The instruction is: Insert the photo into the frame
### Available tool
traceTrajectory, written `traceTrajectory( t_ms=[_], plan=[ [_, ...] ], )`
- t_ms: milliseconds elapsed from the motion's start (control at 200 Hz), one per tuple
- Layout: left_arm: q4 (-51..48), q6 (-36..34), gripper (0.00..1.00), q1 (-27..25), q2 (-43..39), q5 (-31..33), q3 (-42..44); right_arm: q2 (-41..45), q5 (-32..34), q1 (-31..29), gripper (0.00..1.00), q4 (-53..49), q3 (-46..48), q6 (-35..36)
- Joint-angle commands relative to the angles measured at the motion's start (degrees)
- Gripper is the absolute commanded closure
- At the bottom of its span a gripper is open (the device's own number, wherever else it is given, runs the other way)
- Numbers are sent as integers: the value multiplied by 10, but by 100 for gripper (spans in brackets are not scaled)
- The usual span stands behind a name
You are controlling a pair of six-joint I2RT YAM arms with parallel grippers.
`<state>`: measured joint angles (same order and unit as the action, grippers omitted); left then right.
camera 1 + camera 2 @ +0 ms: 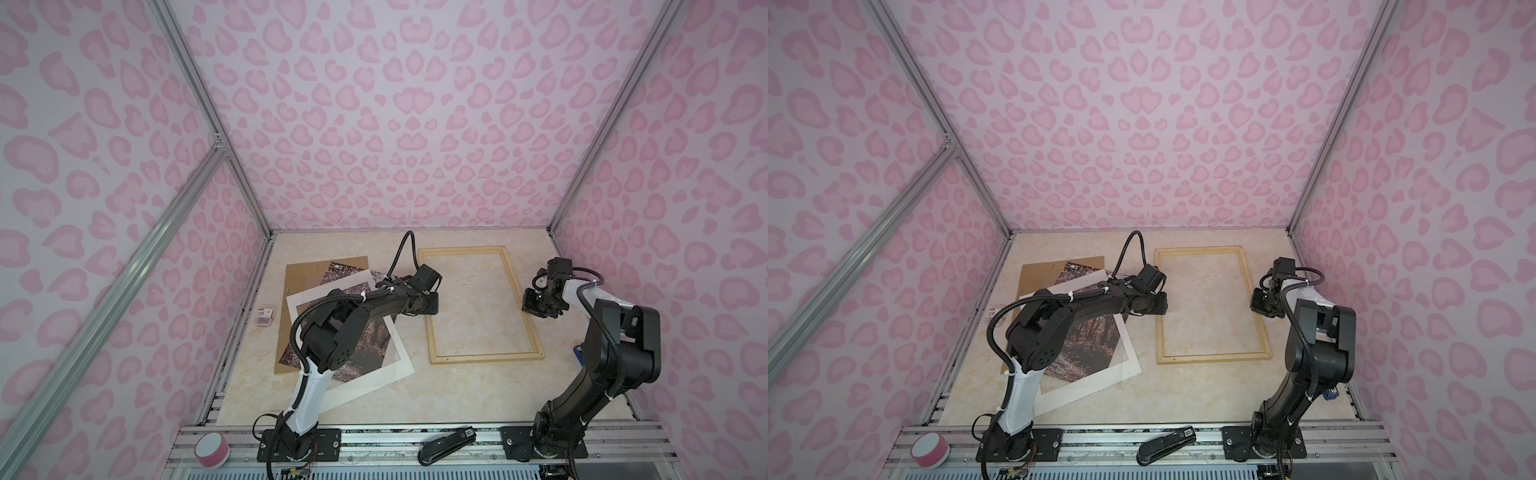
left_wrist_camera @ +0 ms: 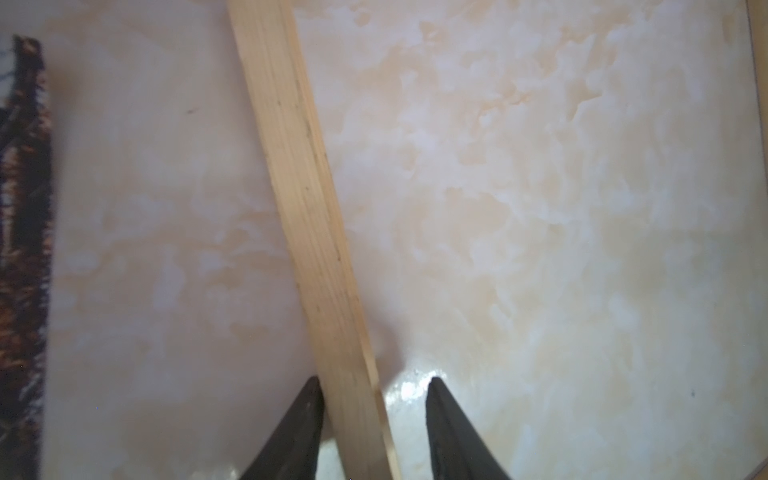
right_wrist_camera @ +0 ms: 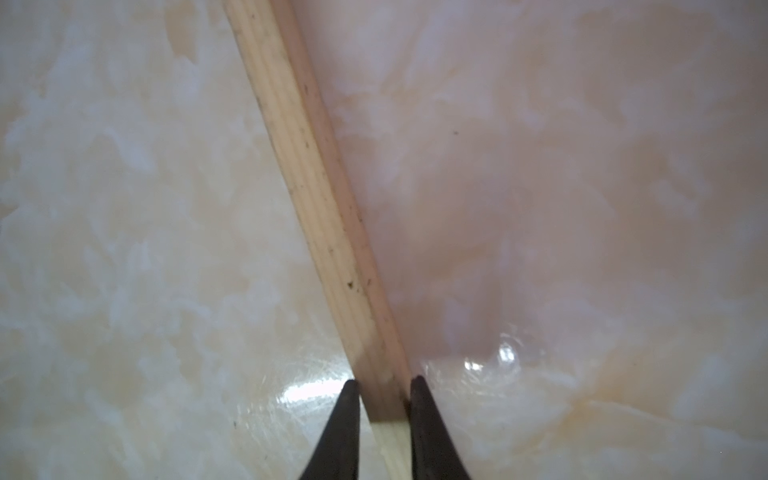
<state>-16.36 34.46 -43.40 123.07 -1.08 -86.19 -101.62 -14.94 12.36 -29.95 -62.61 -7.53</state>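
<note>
The frame (image 1: 485, 358) of pale wood strips lies flat on the marble tabletop, right of centre in both top views (image 1: 1212, 358). The photo (image 1: 368, 347) of autumn trees lies to its left, under a white mat and partly hidden by my left arm. My left gripper (image 1: 428, 309) is at the frame's left strip. In the left wrist view, it (image 2: 374, 379) is open astride the strip (image 2: 307, 208), with one finger touching the strip and the other apart from it. My right gripper (image 1: 534, 309) is at the right strip, shut on it (image 3: 320, 199) with both fingers (image 3: 385, 379) against the wood.
A white mat (image 1: 365, 385) and a brown backing board (image 1: 299, 274) are stacked with the photo at the left. A small box (image 1: 266, 316) sits by the left wall. A black stapler (image 1: 446, 444) and a pink tape roll (image 1: 212, 449) rest on the front rail.
</note>
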Motion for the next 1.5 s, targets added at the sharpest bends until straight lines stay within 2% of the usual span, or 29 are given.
traceTrajectory(
  t_ms=[0, 390, 700, 750, 820, 880, 1074, 1164, 1299, 1494],
  plan=[
    [-24, -5, 57, 0, -15, -3, 7, -14, -22, -16, 82, -32, -2, 3],
    [-78, -79, 58, 17, -8, 73, -17, -17, -42, -43, 82, -27, -8, 2],
    [-82, -86, 58, 27, -14, 61, -8, -16, -34, -49, 79, -28, -11, 0],
    [-84, -82, 54, 28, -16, 63, -7, -14, -25, -49, 75, -26, -10, -2],
    [-83, -80, 39, 27, -27, 64, -4, -7, -15, -49, 68, -19, -5, -6],
    [-77, -81, 30, 27, -42, 65, 3, 1, -9, -49, 64, -10, -2, -11],
    [-94, -88, 21, 34, -106, 98, 8, 43, 44, -49, 53, 10, -19, -30],
    [-70, -79, 20, 66, -164, 87, 64, 77, 46, -52, 50, 27, -21, -44],
    [-52, -60, 20, 143, -240, 78, 167, 113, 30, -111, 43, 67, -20, -58],
    [-55, -62, 19, 207, -317, 106, 268, 75, -15, -263, 41, 149, -43, -123]
  ],
)
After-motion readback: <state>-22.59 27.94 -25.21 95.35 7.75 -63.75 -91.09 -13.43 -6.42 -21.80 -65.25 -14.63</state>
